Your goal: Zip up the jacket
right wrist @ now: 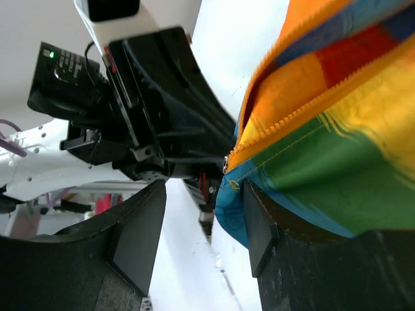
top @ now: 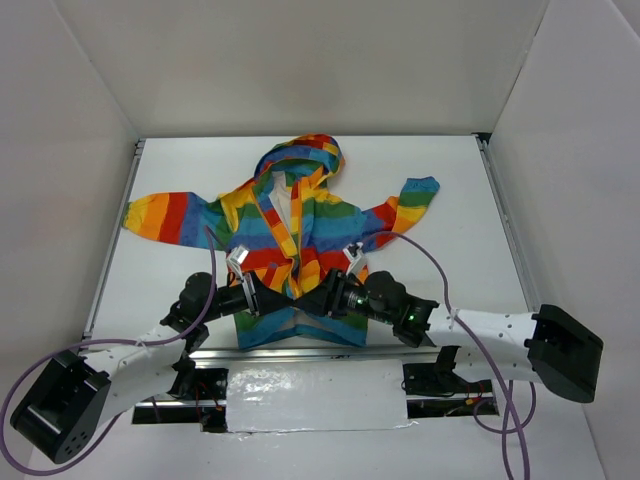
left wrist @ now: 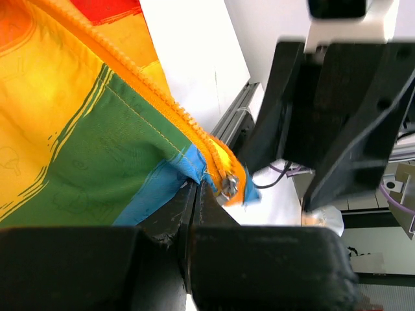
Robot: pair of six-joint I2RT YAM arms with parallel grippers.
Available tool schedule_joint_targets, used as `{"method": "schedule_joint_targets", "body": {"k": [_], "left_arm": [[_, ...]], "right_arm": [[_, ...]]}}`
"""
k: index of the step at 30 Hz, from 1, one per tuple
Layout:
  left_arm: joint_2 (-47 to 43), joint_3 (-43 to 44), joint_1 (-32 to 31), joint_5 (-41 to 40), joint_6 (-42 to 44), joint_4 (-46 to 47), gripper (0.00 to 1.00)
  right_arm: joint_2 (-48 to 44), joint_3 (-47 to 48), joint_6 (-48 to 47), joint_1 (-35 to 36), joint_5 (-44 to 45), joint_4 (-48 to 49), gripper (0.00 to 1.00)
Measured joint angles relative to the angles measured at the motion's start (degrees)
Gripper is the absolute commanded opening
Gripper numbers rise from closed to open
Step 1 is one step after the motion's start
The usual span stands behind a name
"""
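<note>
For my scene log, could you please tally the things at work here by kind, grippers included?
jacket: 1
grippers: 2 (left gripper, right gripper)
Total: 3

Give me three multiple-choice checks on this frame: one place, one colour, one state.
1. Where on the jacket do the left hand and right hand meet?
A. the hood
B. the bottom hem at the front opening
C. a sleeve cuff

2. What colour is the zipper?
A. black
B. white
C. orange

3. How is the left hand?
A. shut on the blue hem
B. open, clear of the fabric
C. out of view

Answers:
1 B: the top view shows both hands at the middle of the near hem.
2 C: orange teeth run along the fabric edge in both wrist views.
3 A: the left wrist view shows its fingers pinched together on the blue hem.
</note>
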Motion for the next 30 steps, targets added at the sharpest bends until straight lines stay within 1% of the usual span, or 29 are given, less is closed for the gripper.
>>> {"method": "schedule_joint_targets", "body": {"k": [4, 7, 8, 9, 10, 11, 15, 17, 18, 19, 21, 23, 26, 28, 30], "left_arm": [[0.0, 0.0, 0.0, 0.0, 0.0, 0.2, 0.00], [0.0, 0.0, 0.0, 0.0, 0.0, 0.4, 0.00], [0.0, 0.0, 0.0, 0.0, 0.0, 0.4, 0.00], [0.0, 0.0, 0.0, 0.1, -0.1, 0.5, 0.00], [0.0, 0.0, 0.0, 0.2, -0.1, 0.8, 0.00], [0.0, 0.0, 0.0, 0.4, -0.2, 1.0, 0.00], [0.0, 0.0, 0.0, 0.7, -0.5, 1.4, 0.00], [0.0, 0.0, 0.0, 0.8, -0.8, 1.3, 0.00], [-0.2, 0.0, 0.0, 0.7, -0.9, 1.0, 0.00], [-0.5, 0.0, 0.0, 0.7, -0.8, 0.4, 0.00], [-1.8, 0.0, 0.0, 0.1, -0.3, -1.7, 0.00], [-4.4, 1.0, 0.0, -2.1, 0.9, -8.0, 0.00], [-9.6, 4.0, -0.1, -8.4, 2.4, -19.6, 0.00], [-12.9, 6.3, -0.1, -13.5, 3.1, -27.2, 0.00], [-15.6, 7.8, -0.1, -17.3, 3.3, -32.6, 0.00]], "right_arm": [[-0.6, 0.1, 4.8, 5.0, 6.2, -3.8, 0.58], [-0.6, 0.6, 7.5, 8.2, 12.6, -9.0, 0.57], [-0.5, 1.1, 7.9, 9.0, 14.5, -10.9, 0.55], [-0.4, 1.6, 8.1, 9.6, 15.9, -12.2, 0.49], [-0.1, 2.2, 8.2, 9.9, 17.2, -13.3, 0.35], [0.4, 2.8, 8.2, 10.0, 18.5, -14.1, 0.33], [2.7, 3.9, 8.3, 9.9, 22.1, -14.4, 0.33], [3.3, 3.9, 8.0, 9.8, 23.2, -14.6, 0.41], [3.3, 3.9, 7.7, 9.6, 23.5, -14.7, 0.57], [3.1, 3.9, 7.6, 9.5, 23.7, -14.7, 0.58], [2.4, 3.9, 6.3, 9.3, 24.0, -15.3, 0.58], [1.3, 4.1, 5.0, 9.2, 23.4, -16.6, 0.56], [1.6, 5.4, 2.3, 9.3, 21.4, -20.0, 0.56], [3.1, 7.3, 0.2, 10.3, 20.3, -22.7, 0.57], [5.0, 9.6, -1.6, 11.7, 19.8, -25.9, 0.58]]}}
